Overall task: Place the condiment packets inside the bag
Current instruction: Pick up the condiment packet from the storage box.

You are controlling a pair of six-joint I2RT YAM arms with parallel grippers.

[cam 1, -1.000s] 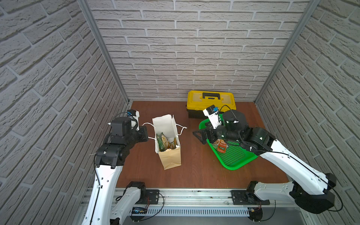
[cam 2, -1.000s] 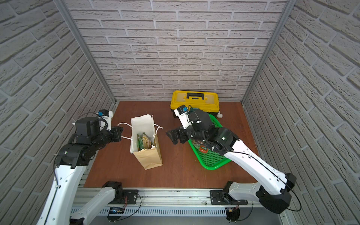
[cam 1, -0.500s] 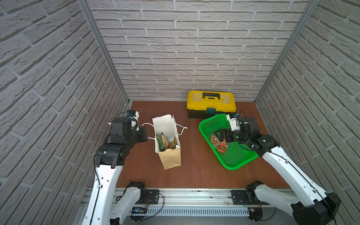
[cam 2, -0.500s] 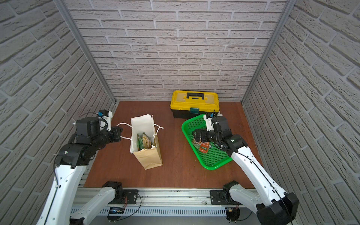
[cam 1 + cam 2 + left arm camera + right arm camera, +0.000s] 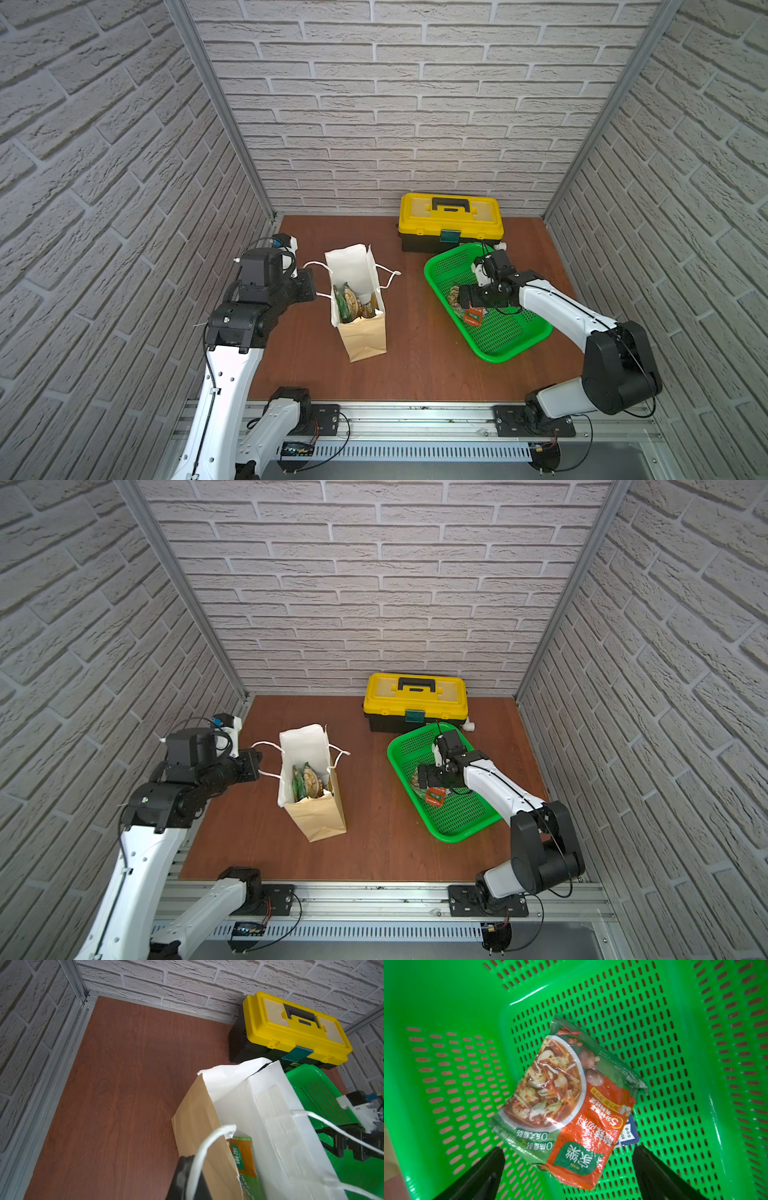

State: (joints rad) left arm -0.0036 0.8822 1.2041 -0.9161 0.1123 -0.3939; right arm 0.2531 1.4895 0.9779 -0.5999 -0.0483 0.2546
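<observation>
- Right wrist cam: right gripper (image 5: 568,1153) hangs over green basket (image 5: 446,1012), jaws spread wide, nothing btwn them; 1 condiment packet (image 5: 566,1095) lies flat on basket floor just below.
- Both top views: bag (image 5: 361,340) stands upright mid-table, mouth open, well apart from basket.
- L side: left gripper (image 5: 311,286) is clamped tight on bag's near cord handle (image 5: 225,1128), prob. to steady it.
- Progress, my read: mostly done; bagged packets (image 5: 347,303) stand on edge inside bag, the basket one isn't picked up yet.
- To do: grab it, carry across, drop in.
- Counts: bagged packets 2, poss. 3 (overlap, can't tell); basket holds 1 packet, plus a blue-white corner (image 5: 629,1132) poking from under it, can't tell what. Bag 1, cord handles 2, basket 1, yellow toolbox (image 5: 451,218) 1 by back wall, arms 2.
</observation>
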